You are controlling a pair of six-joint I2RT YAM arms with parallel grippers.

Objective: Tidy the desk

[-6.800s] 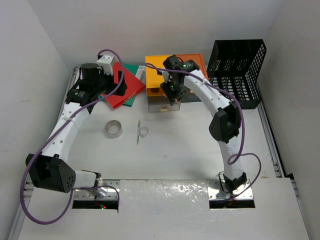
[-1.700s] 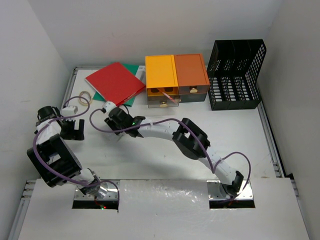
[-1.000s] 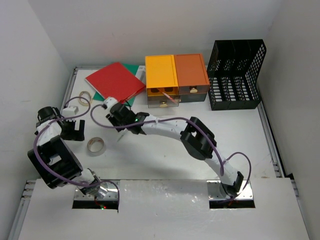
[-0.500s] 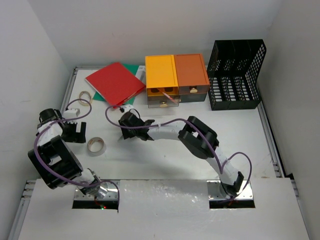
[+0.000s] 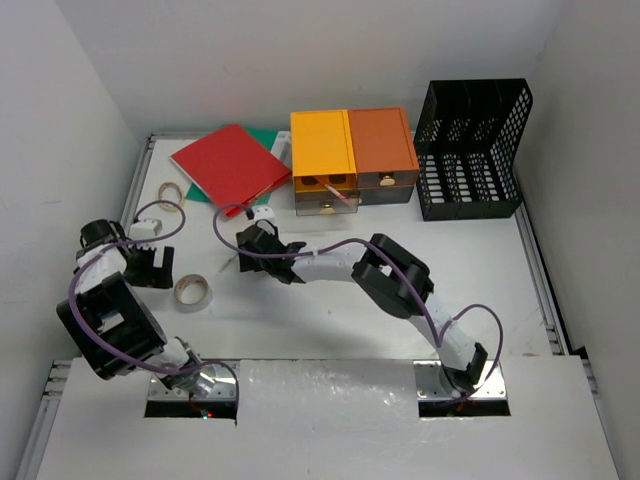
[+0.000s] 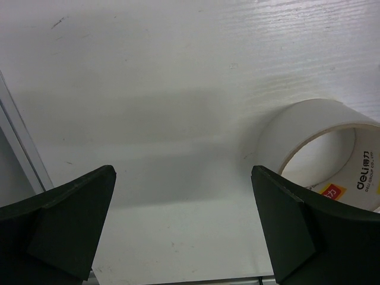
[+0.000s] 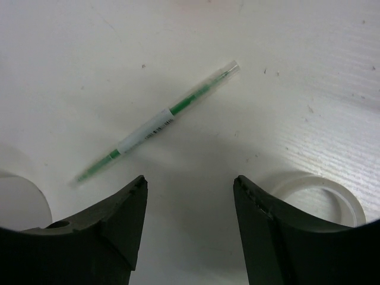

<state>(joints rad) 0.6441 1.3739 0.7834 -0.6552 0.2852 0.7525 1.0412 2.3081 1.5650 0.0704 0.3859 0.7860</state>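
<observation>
The desk is a white tabletop. My right gripper hangs open and empty over its left-middle. A green-and-clear pen lies just beyond its fingertips, and it shows as a thin line in the top view. A small clear tape ring lies by the right finger. A large white tape roll lies flat further left. My left gripper stands wide open just left of that roll, with only bare desk between its jaws.
A red folder lies on a green one at the back left. A tan ring lies beside them. The yellow-and-orange drawer box and the black mesh rack stand at the back. A grey rail runs along the desk's left edge.
My right gripper has drawn right and nearer, away from the large tape roll, and its jaws have spread wider. The left arm has barely shifted. The roll stays put.
</observation>
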